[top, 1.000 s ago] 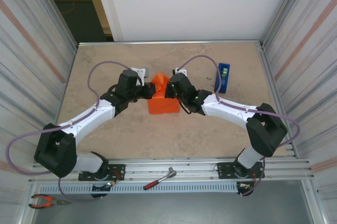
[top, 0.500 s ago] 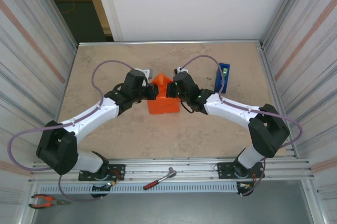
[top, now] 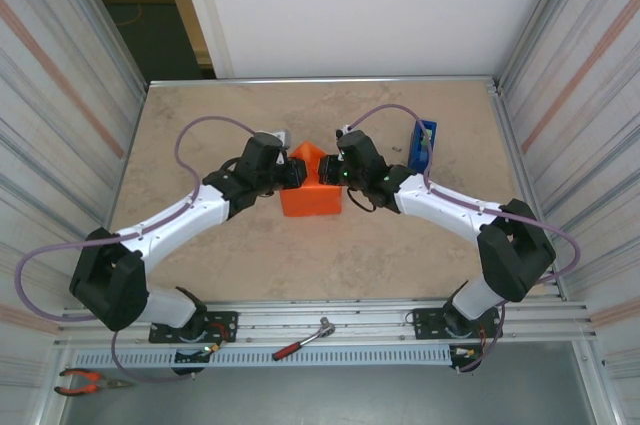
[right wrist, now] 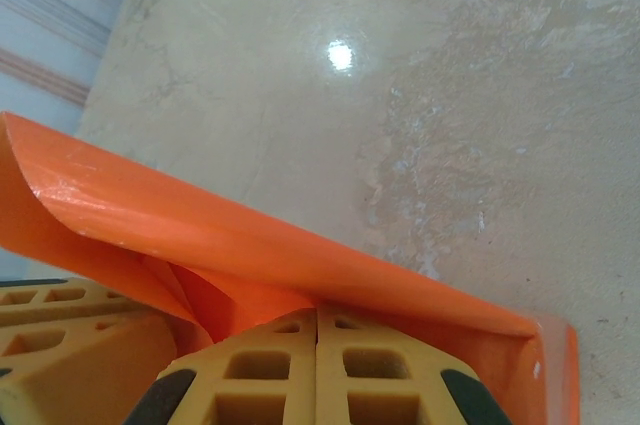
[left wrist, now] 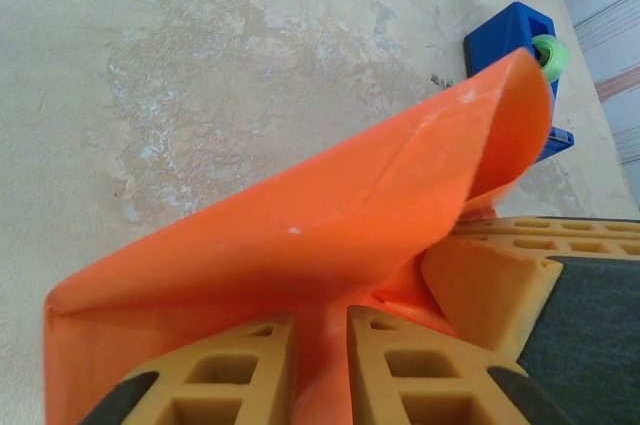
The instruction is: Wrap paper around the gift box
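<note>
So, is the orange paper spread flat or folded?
Folded: the paper is a compact bundle, its far flap raised to a peak and curled over.

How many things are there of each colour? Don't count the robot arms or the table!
Orange: 1, the paper
Blue: 1, the tape dispenser
Red-handled: 2, the pliers and the ratchet
Total: 4

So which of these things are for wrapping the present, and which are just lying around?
For the job: orange paper, blue tape dispenser, left gripper, right gripper.
Just lying about: ratchet wrench, red-handled pliers.
</note>
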